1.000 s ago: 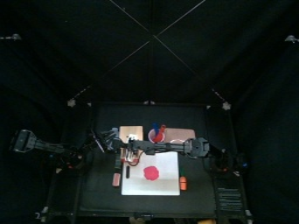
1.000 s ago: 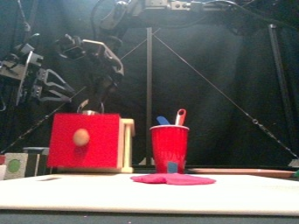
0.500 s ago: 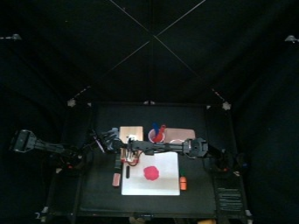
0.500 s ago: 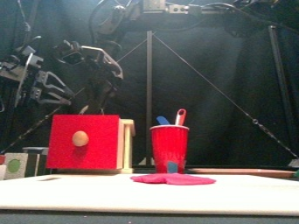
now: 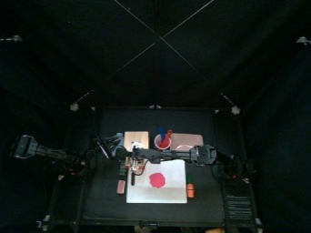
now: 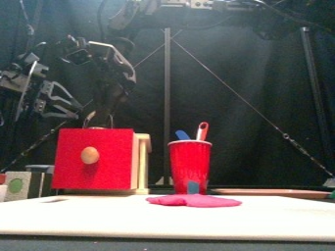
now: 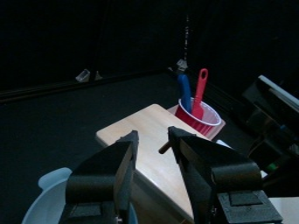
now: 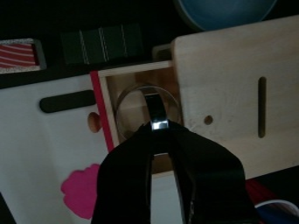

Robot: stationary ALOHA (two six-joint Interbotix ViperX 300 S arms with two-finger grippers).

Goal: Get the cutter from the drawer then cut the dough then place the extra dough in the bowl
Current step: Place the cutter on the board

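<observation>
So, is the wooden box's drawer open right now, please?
Yes, the red drawer front stands pulled out from the box, the cutter showing inside.

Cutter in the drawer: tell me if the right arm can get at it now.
Probably yes: the drawer is open, nothing covers the cutter, and the right end effector looks closed at its wire handle.

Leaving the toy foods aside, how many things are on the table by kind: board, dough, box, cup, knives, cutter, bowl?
cutting boards, white and brown: 2
red dough disc: 1
wooden box: 1
red cup: 1
toy knives, blue and red: 2
metal cutter, in the open drawer: 1
blue-grey bowl: 1
Total: 9
</observation>
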